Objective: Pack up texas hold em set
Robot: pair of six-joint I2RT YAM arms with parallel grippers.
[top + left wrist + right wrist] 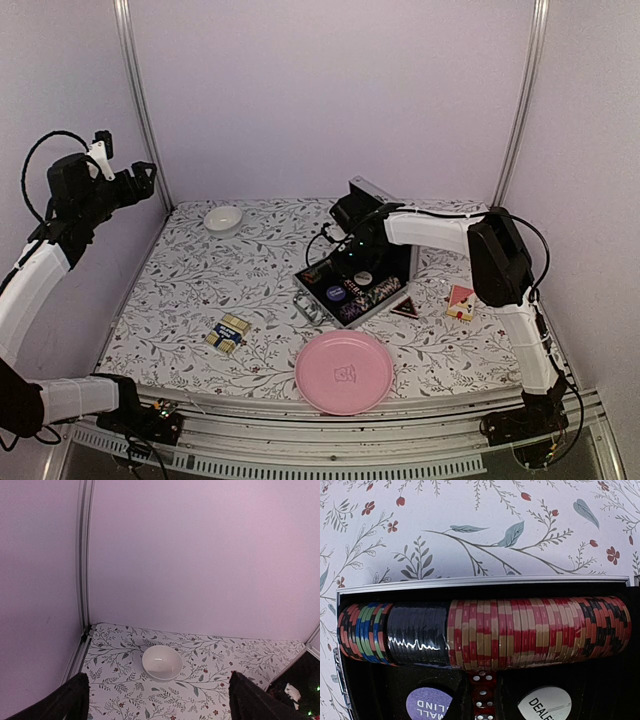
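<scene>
My right wrist camera shows just the tips of its own fingers. The lower part of its view is filled by the inside of the case, whose near half runs off the bottom edge. From overhead the right pincer hangs over the open case, and its tips are lost against the black lining. A small dark triangular item just right of the case is too small to identify. In the left wrist camera only a black corner of the case area pokes in at the lower right.

The case sits open on the flowered table with its lid raised at the back. Along one wall a long row of chips lies on edge: mixed colours at one end, then a black block, then red and cream, then red and black. Just below the row I see a strip of red dice, with a purple button on one side and a white dealer button on the other, both cut off. A white bowl far left of the case, toward the back wall, looks empty. So does the pink plate just in front of the case. One card pack lies well left of the case, and another card pack lies near its right side.

The right pincer is clenched, but I cannot tell whether it grips anything. The left pincer is raised well left of the case, fully released, with fingers spread wide and holding nothing.
</scene>
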